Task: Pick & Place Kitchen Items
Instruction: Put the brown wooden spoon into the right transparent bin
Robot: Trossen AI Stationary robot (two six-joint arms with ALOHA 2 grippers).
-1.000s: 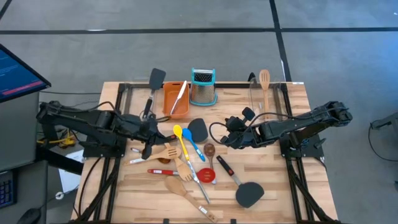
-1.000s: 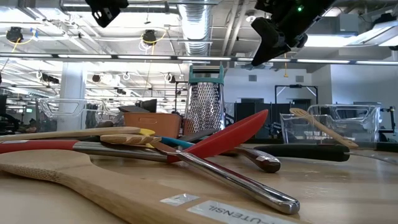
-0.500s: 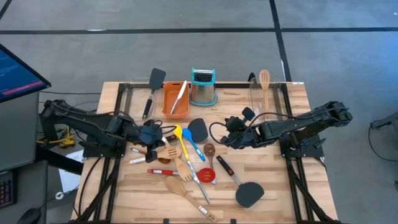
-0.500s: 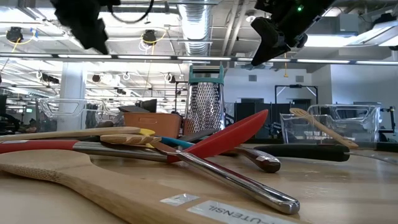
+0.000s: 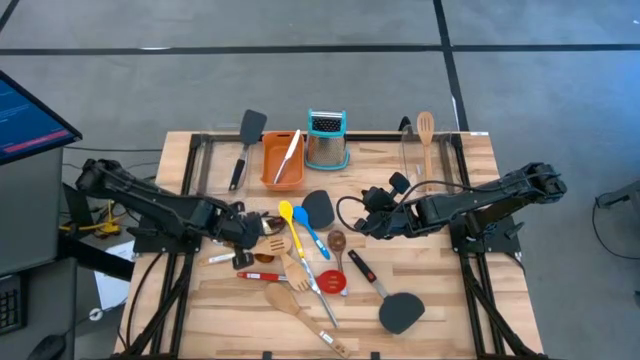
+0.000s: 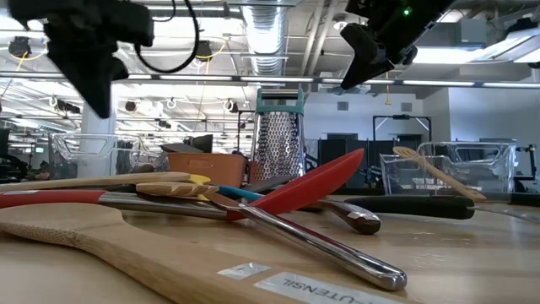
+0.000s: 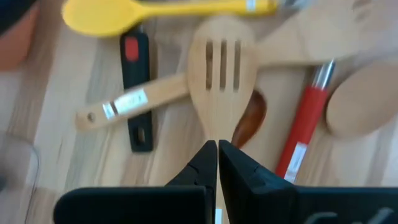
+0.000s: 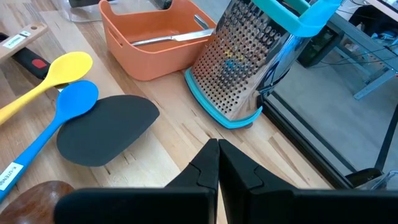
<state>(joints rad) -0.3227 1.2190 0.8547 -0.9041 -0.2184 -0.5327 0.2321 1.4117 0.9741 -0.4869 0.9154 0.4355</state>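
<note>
Several long-handled utensils lie in a loose pile mid-table: a yellow spoon (image 5: 289,222), a blue spoon (image 5: 309,230), a black turner (image 5: 318,207), a red spoon (image 5: 333,282) and wooden spoons (image 5: 285,300). My left gripper (image 5: 242,233) is shut and empty. It hangs above the pile's left side, over a slotted wooden spatula (image 7: 221,74), and shows high in the low view (image 6: 91,67). My right gripper (image 5: 368,222) is shut and empty, and hovers at the pile's right (image 8: 217,158).
An orange tray (image 5: 281,160) with a steel tool and a steel grater (image 5: 326,140) stand at the far middle. A black turner (image 5: 245,142) lies left of the tray. A wooden spatula (image 5: 426,135) stands in a clear bin at far right. Another black turner (image 5: 400,310) lies near the front.
My left gripper has come down and toward the table's near edge, to a spot over the left side of the pile, with its fingers still shut. No utensil has moved.
</note>
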